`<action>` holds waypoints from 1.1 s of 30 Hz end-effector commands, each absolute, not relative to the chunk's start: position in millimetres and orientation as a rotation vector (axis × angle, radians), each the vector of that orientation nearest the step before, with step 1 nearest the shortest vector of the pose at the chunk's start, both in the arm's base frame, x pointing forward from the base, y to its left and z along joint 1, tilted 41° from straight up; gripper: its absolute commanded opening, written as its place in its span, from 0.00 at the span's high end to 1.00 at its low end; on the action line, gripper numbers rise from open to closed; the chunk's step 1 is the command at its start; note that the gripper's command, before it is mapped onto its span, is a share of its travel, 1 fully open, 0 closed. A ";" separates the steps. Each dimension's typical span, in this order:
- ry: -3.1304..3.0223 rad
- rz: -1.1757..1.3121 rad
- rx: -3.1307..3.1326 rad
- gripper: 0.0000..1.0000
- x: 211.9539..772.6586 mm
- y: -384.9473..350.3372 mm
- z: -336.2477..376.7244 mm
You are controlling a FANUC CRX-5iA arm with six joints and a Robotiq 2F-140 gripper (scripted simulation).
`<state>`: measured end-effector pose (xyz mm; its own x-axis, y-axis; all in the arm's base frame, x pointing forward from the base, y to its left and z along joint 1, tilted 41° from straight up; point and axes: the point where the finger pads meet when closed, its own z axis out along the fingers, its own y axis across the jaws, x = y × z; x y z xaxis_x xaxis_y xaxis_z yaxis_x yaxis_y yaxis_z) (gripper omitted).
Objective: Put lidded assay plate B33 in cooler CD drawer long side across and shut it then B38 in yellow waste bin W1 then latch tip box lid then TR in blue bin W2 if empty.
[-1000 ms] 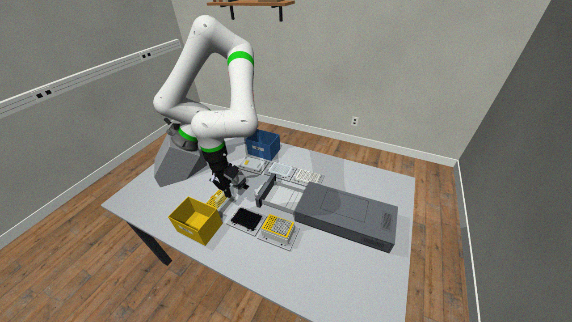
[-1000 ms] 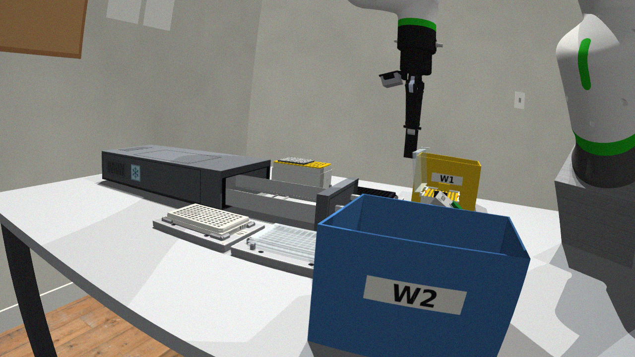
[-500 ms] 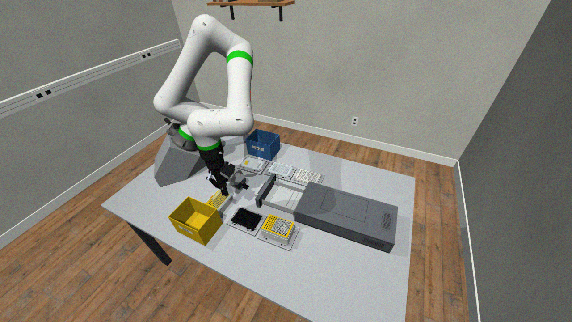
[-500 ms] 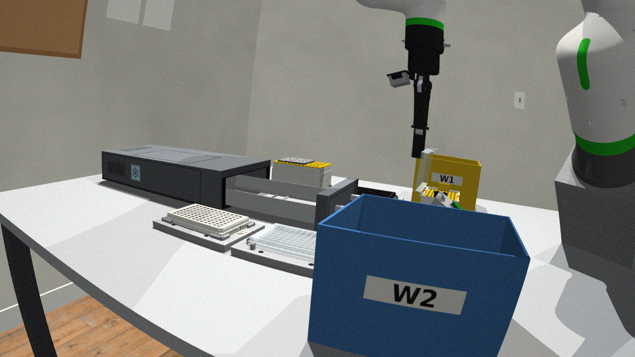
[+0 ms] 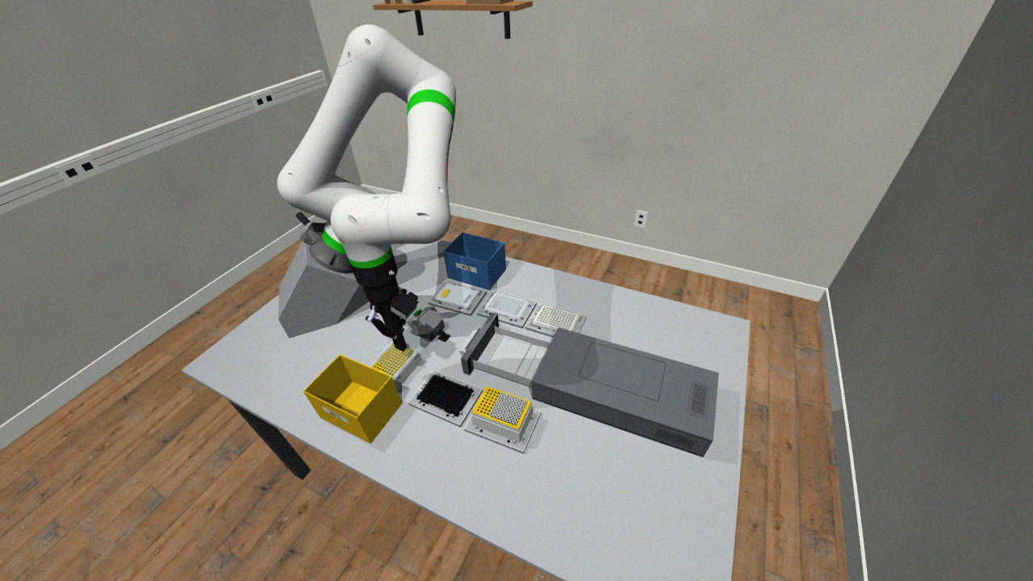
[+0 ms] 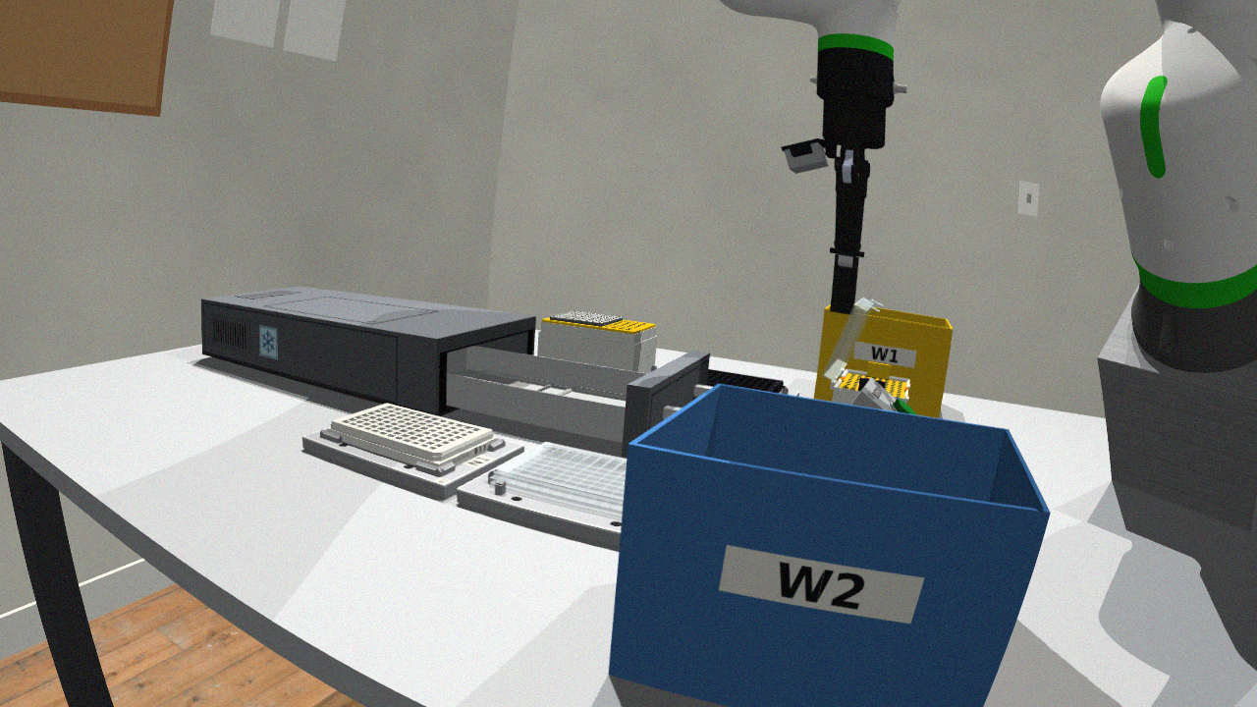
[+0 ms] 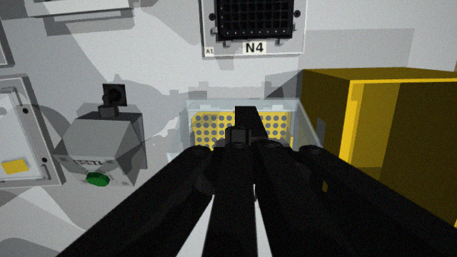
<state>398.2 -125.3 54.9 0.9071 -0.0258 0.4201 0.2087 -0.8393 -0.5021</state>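
One black claw (image 7: 246, 118) hangs from your white arm (image 5: 426, 152), and its two fingers are pressed together with nothing between them. Right under the claw tip you see the tip box (image 7: 200, 123) with its yellow holed top and its clear lid (image 6: 846, 338) tilted up, not shut; in the side view the claw tip is at the lid's top edge, but you cannot tell if it touches. Just to the right of the claw stands the yellow bin (image 7: 393, 125), upright, marked W1. Just to the left of the claw sits the gray block with the green key (image 7: 97, 178), which is not lit. Straight ahead of the claw, past the tip box, the black plate (image 7: 255, 16) lies on its spot marked N4. Far from the claw, across the table, the white plate (image 6: 410, 432) rests on its spot with no lid on it, beside the cooler (image 5: 628, 382), whose drawer (image 5: 505, 353) is pulled out. Behind the claw, near the arm's base, the blue bin (image 6: 826, 571) marked W2 stands upright.
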 end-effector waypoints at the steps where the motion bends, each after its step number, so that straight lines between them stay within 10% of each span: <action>1: -0.131 -0.564 -2.511 0.90 397.0 -126.1 54.8; 33: -0.131 -0.564 -2.511 0.90 374.3 -127.2 47.2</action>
